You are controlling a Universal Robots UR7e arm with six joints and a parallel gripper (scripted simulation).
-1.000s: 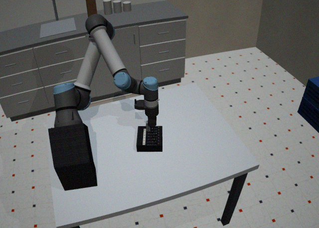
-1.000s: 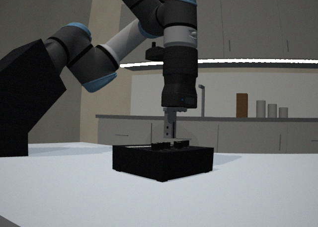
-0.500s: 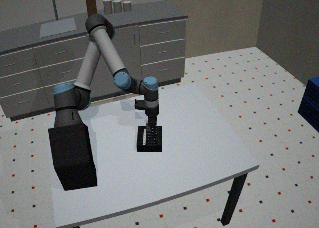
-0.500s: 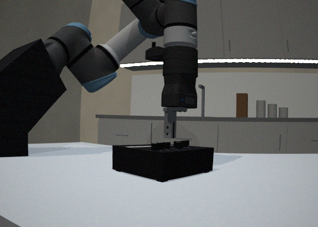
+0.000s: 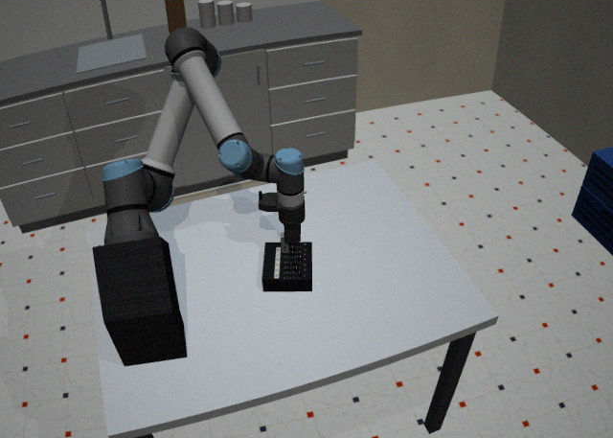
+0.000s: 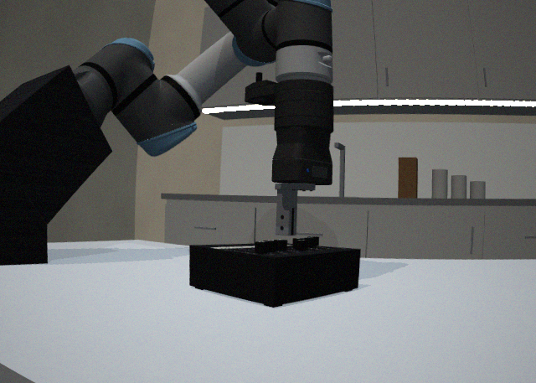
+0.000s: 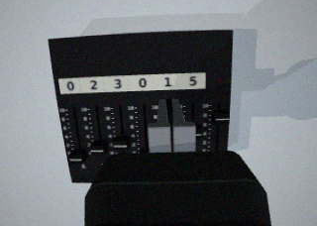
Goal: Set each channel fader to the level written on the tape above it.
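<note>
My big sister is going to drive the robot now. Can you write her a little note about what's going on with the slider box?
Gripper: shut, holding nothing, hanging over the lighting desk around channels four to five.
Desk: on its feet on the white table.
Tape reads 0 2 3 0 1 5.
Done, it seems: the first three fader caps sit low, stepping up left to right, near 0, 2, 3.
Left: faders four and five are hidden behind the fingers, so check them; six is only partly visible.
Master fader, far right, sits high; leave it.

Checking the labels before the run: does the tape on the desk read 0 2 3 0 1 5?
Yes, the wrist view shows the tape reading 0, 2, 3, 0, 1, 5.
</note>
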